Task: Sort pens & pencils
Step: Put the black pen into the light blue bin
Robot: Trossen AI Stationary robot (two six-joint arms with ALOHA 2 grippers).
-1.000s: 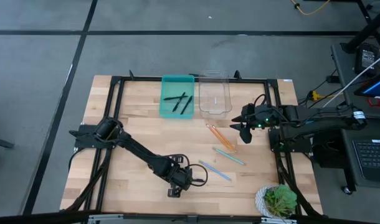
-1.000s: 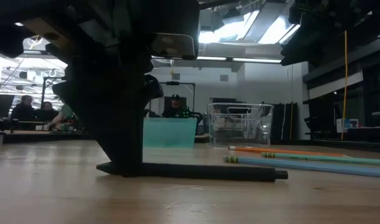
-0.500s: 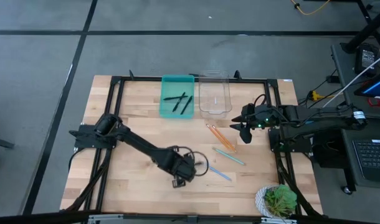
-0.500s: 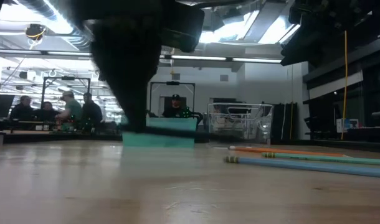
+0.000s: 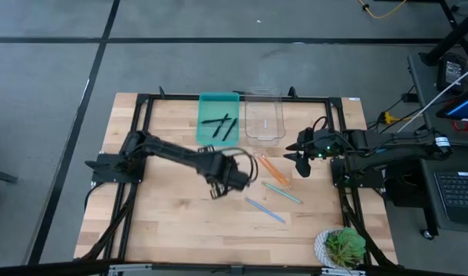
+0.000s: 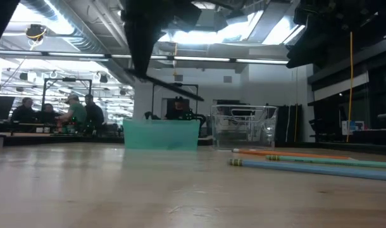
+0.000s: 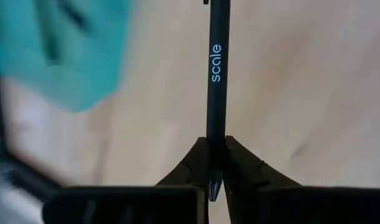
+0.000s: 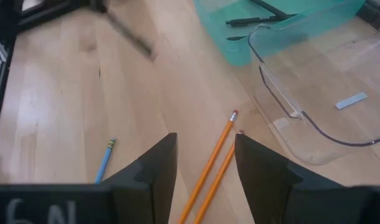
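The left gripper (image 7: 216, 163) has its fingers pinched tight on one black pen (image 7: 215, 74), gripped near its tip so the barrel juts forward past the fingertips; in the high view this gripper (image 5: 228, 178) hangs above the middle of the table (image 5: 165, 222), not far from the teal bin (image 5: 219, 100) at the far edge. That bin already holds black pens (image 5: 221, 125), at least two and possibly three crossed over each other, so the pen in hand looks like the last one still outside it. Beside the teal bin, the clear bin (image 5: 265, 116) holds no pencil that I can make out. All four pencils lie on the wood: two orange pencils (image 5: 269, 169) close together and two light-blue pencils (image 5: 274, 201) nearer the front. The right gripper (image 8: 204, 167) waits with fingers spread and empty, above the orange pair. Judged from this, the pens are nearly sorted and the pencils not yet begun.
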